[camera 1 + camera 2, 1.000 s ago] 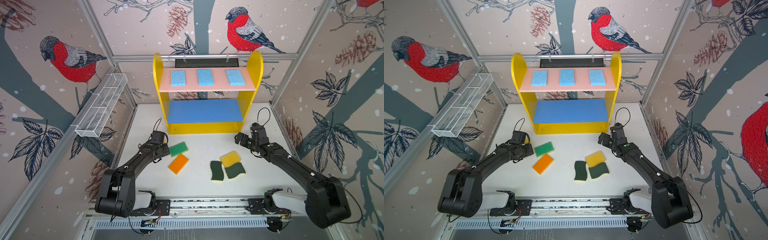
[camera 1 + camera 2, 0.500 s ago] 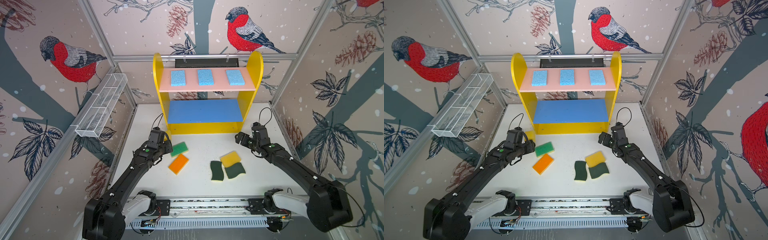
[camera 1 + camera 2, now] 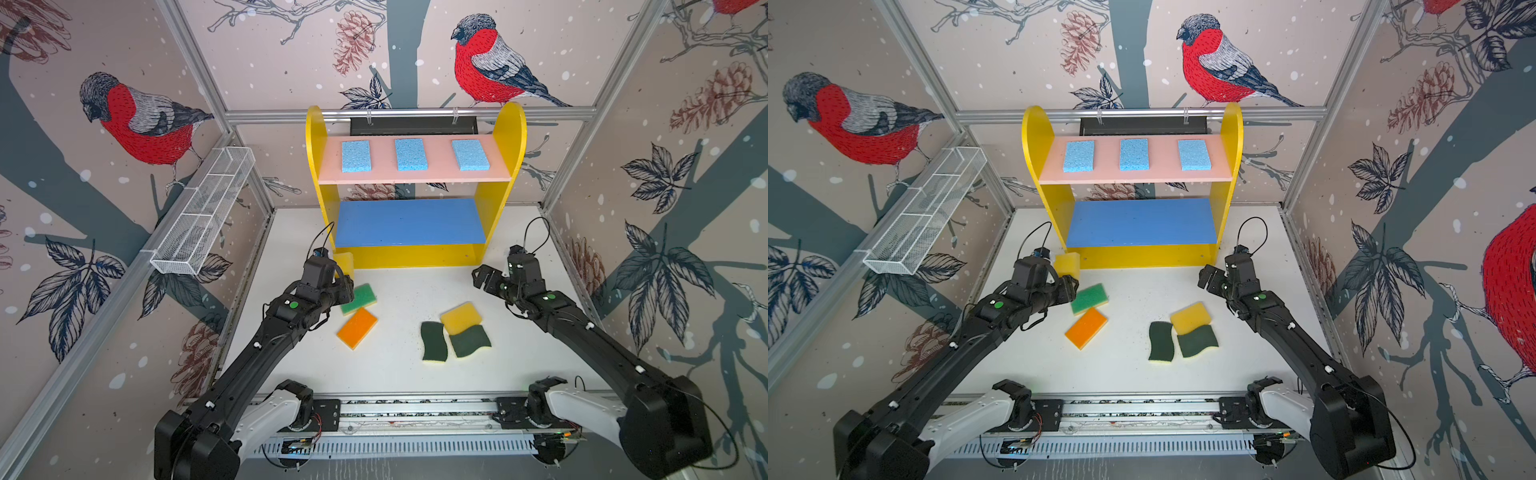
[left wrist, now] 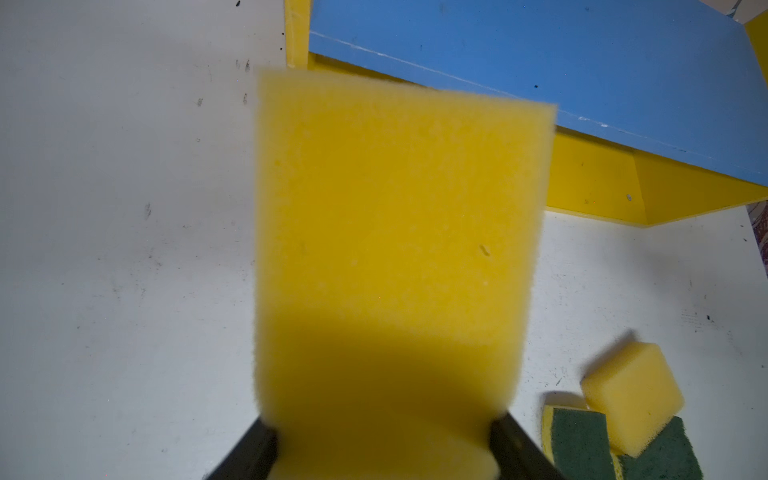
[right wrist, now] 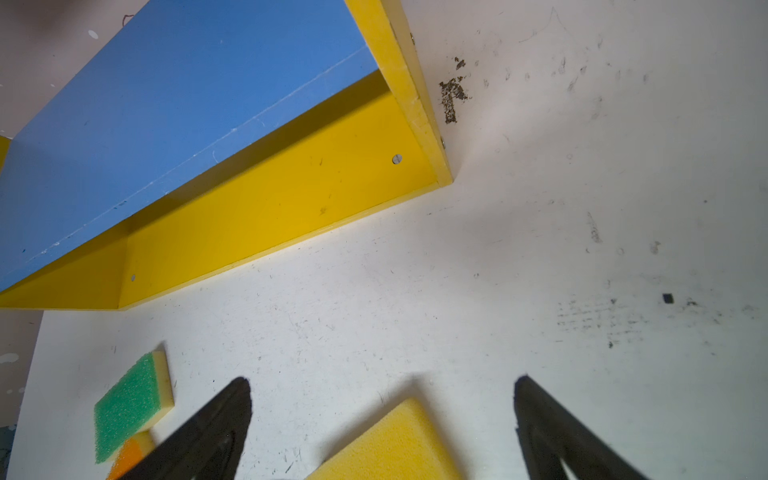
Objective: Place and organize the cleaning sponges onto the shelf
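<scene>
At the front, two dark-green scourers are seen side by side on the surface, with a yellow block lying at their far corners. To the left an orange-topped sponge is set diagonally, and the green-topped sponge just beyond it is partly hidden by the left wrist. The left arm is stretched forward; the left claw is clamped on a second yellow block, whose gripped end is cut off by the wrist view's edge and whose long axis is pointed out toward the left front corner of the shelf. The right arm is likewise extended, with the right claw spread wide and empty near the shelf's right front corner. On the pink top board three light-blue sponges are lined up, long axes front to back. The bottom tier is largely hidden under the blue board.
</scene>
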Tool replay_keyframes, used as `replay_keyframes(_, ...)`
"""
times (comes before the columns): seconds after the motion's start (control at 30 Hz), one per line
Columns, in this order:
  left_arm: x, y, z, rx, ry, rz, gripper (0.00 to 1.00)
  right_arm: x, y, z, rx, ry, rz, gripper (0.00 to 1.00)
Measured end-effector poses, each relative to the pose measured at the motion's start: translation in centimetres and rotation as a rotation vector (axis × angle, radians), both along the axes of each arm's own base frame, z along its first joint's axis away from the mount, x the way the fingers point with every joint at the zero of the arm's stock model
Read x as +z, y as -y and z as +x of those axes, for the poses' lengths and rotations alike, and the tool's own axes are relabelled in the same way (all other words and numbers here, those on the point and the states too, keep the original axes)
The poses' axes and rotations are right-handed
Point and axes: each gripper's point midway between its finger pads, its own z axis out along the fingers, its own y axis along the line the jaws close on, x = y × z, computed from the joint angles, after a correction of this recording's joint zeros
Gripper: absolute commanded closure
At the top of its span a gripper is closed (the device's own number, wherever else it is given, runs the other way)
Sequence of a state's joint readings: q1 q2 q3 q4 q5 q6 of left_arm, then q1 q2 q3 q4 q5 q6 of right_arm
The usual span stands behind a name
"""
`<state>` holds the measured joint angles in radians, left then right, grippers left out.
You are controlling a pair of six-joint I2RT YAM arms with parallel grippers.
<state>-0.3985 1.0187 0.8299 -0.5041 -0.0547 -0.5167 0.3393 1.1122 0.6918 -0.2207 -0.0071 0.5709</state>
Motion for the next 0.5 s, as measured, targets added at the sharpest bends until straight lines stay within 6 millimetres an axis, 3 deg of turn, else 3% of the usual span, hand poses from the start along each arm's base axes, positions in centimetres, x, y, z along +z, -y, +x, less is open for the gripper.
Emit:
replay_keyframes(0.3, 2.1, 2.8, 1.3, -0.054, 0.048, 0.016, 0.39, -0.3, 0.0, 0.0, 0.001, -0.008, -0.003, 0.02)
replay_keyframes(0.5, 2.2, 3.9, 2.2, -0.063, 0.052, 0.038, 0.4, -0.4, 0.2, 0.3, 0.011, -0.006, -0.025, 0.02)
